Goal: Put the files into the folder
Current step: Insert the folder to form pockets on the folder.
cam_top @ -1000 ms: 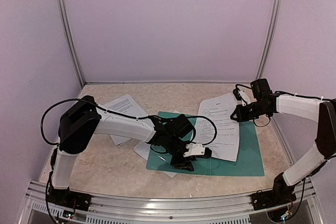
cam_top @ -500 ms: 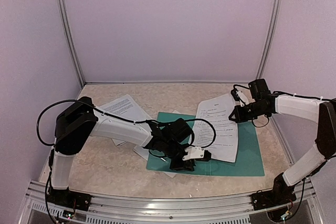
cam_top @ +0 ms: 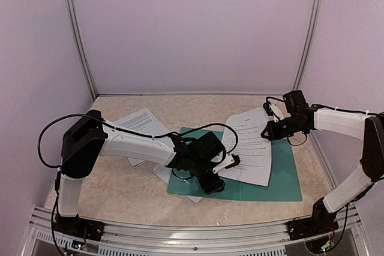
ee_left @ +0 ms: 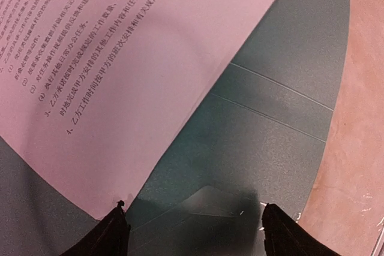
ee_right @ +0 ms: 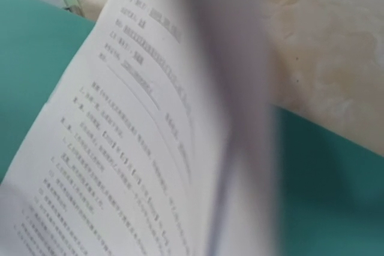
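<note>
Just spread the left gripper (cam_top: 219,173) wide, now hovering empty over the near part of the folder (cam_top: 282,184). Looks like one sheet (cam_top: 252,154) let go, lying on the folder. Farther back, right gripper (cam_top: 268,130) pinched shut on that sheet's right edge. Counting: one folder, roughly three more sheets (cam_top: 141,123) outside it.

Your left arm (cam_top: 135,145) and right arm (cam_top: 339,118) have white tubular links, bulky black joints and black wrists; thin black cables (cam_top: 39,147) loop loosely beside them.
</note>
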`<state>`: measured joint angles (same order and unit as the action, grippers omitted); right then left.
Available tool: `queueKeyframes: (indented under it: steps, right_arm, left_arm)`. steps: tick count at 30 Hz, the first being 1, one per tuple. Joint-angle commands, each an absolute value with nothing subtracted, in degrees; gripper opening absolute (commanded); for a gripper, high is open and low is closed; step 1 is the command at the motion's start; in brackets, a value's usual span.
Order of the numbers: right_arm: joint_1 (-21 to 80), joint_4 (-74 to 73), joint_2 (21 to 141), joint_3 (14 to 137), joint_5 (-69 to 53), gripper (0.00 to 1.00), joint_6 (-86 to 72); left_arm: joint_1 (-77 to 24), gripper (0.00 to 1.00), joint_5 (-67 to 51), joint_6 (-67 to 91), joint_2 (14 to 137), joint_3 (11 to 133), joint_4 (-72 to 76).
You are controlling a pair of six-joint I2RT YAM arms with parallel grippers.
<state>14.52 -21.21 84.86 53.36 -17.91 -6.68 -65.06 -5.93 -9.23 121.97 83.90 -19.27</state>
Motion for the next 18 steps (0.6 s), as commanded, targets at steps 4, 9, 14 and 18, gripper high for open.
queueKeyframes:
  steps: [4, 9, 14, 18]
  right_arm:
    - [15.34, -22.62, 84.12, 53.43, -17.39, 0.00, -6.46]
    - [15.82, -22.90, 83.71, 53.27, -16.95, 0.00, -6.53]
    - [15.84, -23.49, 83.15, 53.42, -16.21, 0.00, -6.48]
    - [15.83, -23.58, 83.31, 53.42, -16.25, 0.00, -6.36]
  left_arm:
    - [-65.68, 0.85, 3.38, 14.24, 121.91, 91.77, -29.79]
    - [-66.45, 0.86, 6.60, 20.17, 122.91, 93.55, -33.50]
    - [-67.12, 0.88, 10.47, 25.23, 127.03, 99.79, -43.88]
    - [-67.32, 0.96, 6.45, 30.18, 127.06, 99.99, -43.83]
